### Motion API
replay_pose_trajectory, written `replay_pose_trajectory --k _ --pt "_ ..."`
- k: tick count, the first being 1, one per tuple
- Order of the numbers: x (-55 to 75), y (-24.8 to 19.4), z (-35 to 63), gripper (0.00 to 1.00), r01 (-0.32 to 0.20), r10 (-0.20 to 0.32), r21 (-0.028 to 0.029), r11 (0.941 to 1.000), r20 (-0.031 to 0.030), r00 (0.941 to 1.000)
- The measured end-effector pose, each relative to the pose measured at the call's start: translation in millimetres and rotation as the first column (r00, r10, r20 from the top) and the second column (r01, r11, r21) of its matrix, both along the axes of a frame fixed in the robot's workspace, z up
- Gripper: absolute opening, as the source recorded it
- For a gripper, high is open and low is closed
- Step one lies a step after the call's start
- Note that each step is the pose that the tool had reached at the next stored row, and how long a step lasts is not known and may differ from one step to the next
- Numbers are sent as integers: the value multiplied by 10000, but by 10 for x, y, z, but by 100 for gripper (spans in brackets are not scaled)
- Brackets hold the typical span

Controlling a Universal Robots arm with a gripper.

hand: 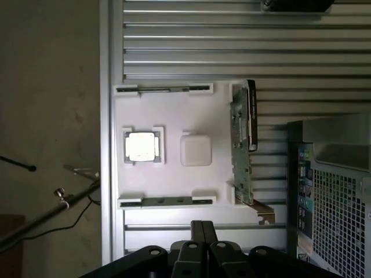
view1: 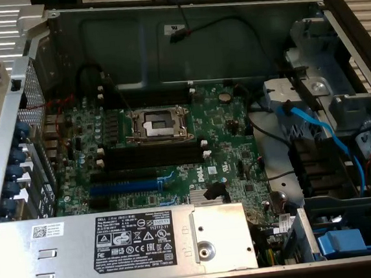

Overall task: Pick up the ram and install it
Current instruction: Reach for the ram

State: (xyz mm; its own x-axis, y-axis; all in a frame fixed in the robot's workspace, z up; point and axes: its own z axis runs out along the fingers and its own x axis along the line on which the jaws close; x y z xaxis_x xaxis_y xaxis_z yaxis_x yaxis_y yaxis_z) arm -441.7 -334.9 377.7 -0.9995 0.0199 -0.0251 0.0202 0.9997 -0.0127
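Note:
In the wrist view a white tray lies on a slotted aluminium table. A ram stick, thin and dark green, rests on edge between white clips at the tray side nearest my gripper. A second thin stick sits in clips at the opposite side. My gripper hangs above the table just off the tray, fingers shut together and holding nothing. In the exterior view the open computer case shows the green motherboard with long black slots with white end clips, all unfilled.
The tray also carries a square processor chip, a white square block and a larger green card standing on edge. The case's perforated wall stands beside the tray. On the board are a CPU socket and a blue slot; blue cables run at the exterior view's right.

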Motion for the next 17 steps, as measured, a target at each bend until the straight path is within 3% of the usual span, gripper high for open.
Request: replay_pose_trajectory --k 7,13,17 --pt "-241 83 0 10 0 0 12 10000 7 10000" --pt "-476 103 0 10 0 0 42 10000 13 10000" --pt "-541 109 22 10 -13 13 53 10000 13 10000"
